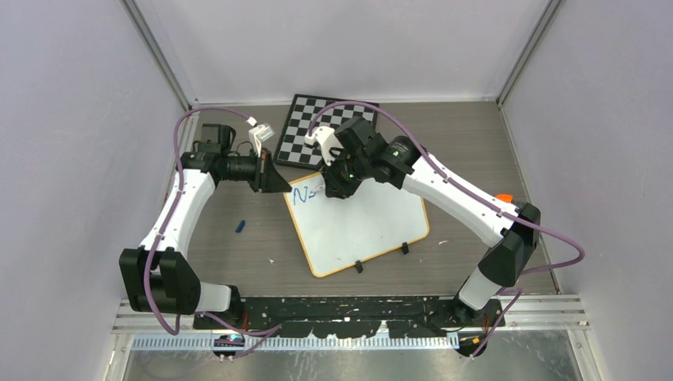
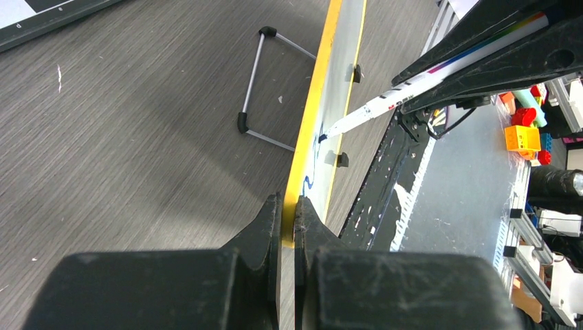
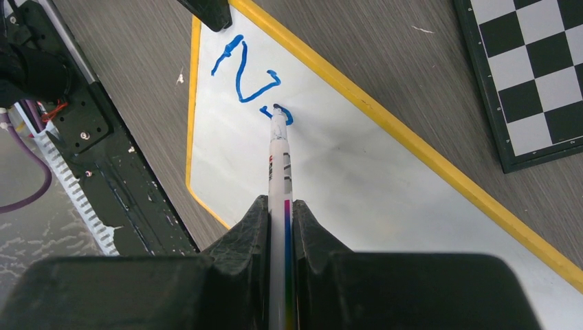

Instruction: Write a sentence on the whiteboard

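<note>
Two grips: left gripper (image 2: 289, 210) pinches board (image 2: 344, 69) corner; right gripper (image 3: 282, 206) clamps pen (image 3: 278, 151).
Pen tip: we press lightly, letters small.

Chessboard (image 1: 321, 135): lying flat at the table (image 1: 476, 151) far side, centre.
Blue piece (image 1: 240, 226): lying alone on the woodgrain, left; possibly a pen cap.
Coloured blocks (image 2: 522, 134): sitting off the table, blurred.

The right tool (image 3: 282, 204) clamps a marker (image 3: 280, 161), its tip touching the whiteboard (image 3: 385, 199) beside blue strokes (image 3: 242, 75). A chessboard (image 3: 533, 75) lies beyond the whiteboard's yellow rim.
</note>
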